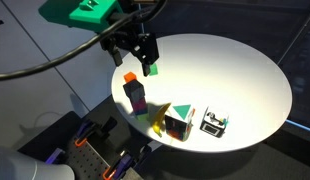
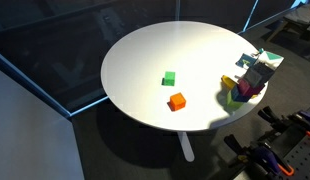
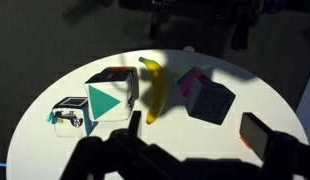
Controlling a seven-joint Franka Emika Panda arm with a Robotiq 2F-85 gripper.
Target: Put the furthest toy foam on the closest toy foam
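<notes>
Two small foam cubes lie on the round white table (image 2: 145, 50): a green cube (image 2: 169, 78) and an orange cube (image 2: 176, 101). Both also show in an exterior view, the green cube (image 1: 152, 70) and the orange cube (image 1: 130, 77) side by side and apart. My gripper (image 1: 138, 55) hangs above them, open and empty; the green cube lies just below one finger. In the wrist view the gripper (image 3: 200, 130) is open over the table, with a sliver of orange beside one finger. The gripper is out of view in the exterior view that shows the whole table.
A cluster stands near the table edge: a purple block (image 3: 207, 97), a yellow banana (image 3: 150, 88), a cube with a green triangle (image 3: 110, 97) and a small white box (image 3: 70, 115). The cluster (image 2: 243, 82) also shows in both exterior views.
</notes>
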